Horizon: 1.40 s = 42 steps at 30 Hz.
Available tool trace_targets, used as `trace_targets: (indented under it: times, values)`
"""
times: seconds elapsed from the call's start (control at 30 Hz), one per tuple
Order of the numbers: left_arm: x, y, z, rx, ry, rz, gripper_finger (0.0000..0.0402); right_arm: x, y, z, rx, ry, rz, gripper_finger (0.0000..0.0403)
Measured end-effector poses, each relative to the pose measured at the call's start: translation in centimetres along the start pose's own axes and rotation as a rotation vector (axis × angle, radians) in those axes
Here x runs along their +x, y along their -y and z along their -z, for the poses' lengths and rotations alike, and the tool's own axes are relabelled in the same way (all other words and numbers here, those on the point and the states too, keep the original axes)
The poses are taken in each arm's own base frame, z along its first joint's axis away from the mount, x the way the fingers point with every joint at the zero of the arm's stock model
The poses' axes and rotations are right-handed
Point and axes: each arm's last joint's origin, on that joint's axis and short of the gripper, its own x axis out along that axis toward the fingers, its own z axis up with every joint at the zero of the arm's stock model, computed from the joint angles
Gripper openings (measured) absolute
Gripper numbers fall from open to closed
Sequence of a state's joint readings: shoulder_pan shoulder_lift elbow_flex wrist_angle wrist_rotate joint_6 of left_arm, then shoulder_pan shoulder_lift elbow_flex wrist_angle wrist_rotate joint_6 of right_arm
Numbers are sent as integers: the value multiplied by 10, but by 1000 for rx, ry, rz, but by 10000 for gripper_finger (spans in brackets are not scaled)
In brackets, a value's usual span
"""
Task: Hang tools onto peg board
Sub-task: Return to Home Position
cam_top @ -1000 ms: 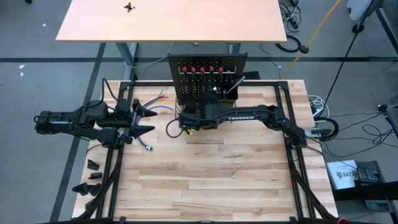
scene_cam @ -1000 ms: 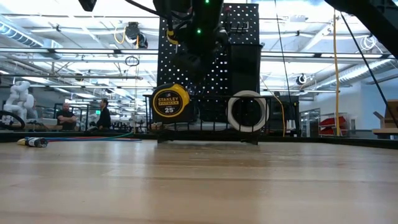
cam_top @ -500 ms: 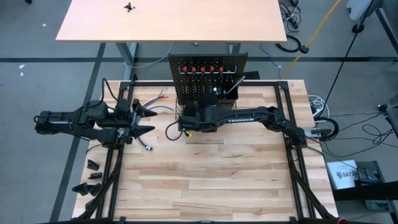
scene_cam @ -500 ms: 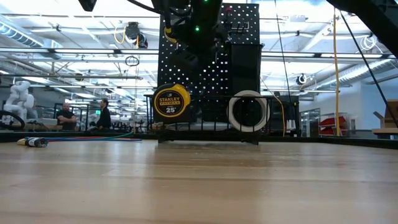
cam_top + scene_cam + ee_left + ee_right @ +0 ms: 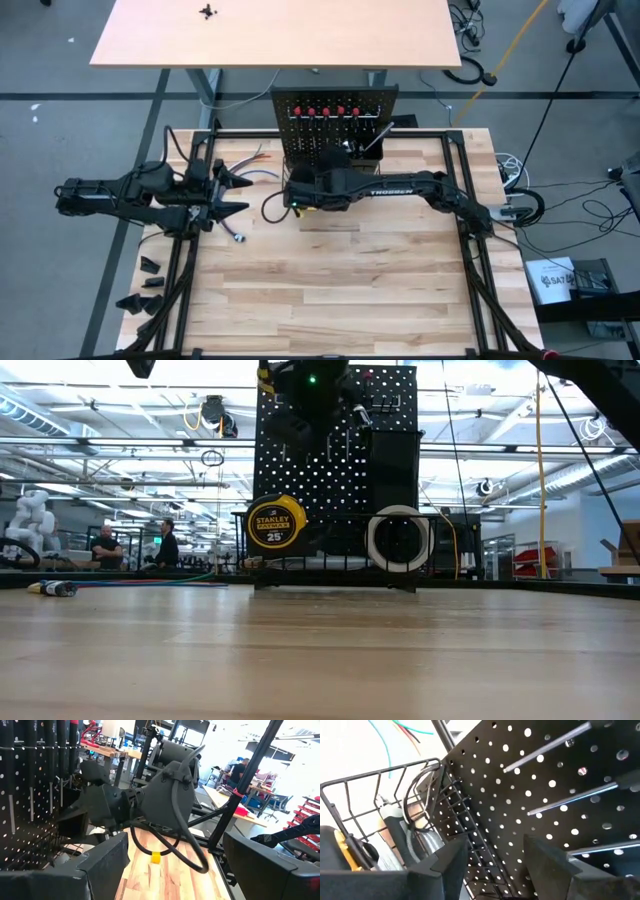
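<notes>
Black peg board (image 5: 335,120) stands at far edge of wood table (image 5: 340,290).

High view: right gripper (image 5: 303,190) just in front of board's base. Left gripper (image 5: 238,192) off to board's left, fingers apart, empty. Red-handled screwdrivers (image 5: 325,110) along board's top. Wide bare wood in front of board.

Low view: tape measure (image 5: 275,523) & tape roll (image 5: 398,538) in wire basket (image 5: 335,564) at board's foot.

L wrist view: right arm (image 5: 165,795) beside board.

R wrist view: right fingers (image 5: 445,865) apart, nothing btwn, close to board face above basket.

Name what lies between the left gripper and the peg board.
Loose coloured wires, in the high view, between left gripper and peg board.
</notes>
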State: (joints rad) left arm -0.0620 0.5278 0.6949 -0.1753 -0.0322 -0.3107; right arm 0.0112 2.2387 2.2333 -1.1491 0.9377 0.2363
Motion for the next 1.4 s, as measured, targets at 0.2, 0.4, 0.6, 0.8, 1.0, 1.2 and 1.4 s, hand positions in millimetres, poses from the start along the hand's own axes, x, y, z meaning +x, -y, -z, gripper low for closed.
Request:
trace_targets:
  times: [0.2, 0.4, 0.6, 0.8, 1.0, 1.2, 1.4]
  values:
    - [0, 0, 0, 0, 0, 0, 327, -10, -7, -2, -33, 36, -19, 186]
    - [0, 0, 0, 2, 1, 1, 327, -33, -2, -9, -38, 109, -94, 185]
    - [0, 3, -10, 33, 101, 30, 327, -68, 29, -15, 58, 167, -358, 185]
    - [-10, 10, -35, 119, 196, 21, 327, -112, 83, -16, 137, 266, -554, 185]
    - [-29, 16, -64, 195, 226, -86, 327, -152, 143, -4, 184, 371, -699, 185]
    - [-48, 19, -80, 203, 188, -136, 327, -187, 199, 23, 185, 431, -837, 185]
    - [-72, 15, -80, 192, 216, -222, 327, -214, 247, 59, 194, 453, -855, 185]
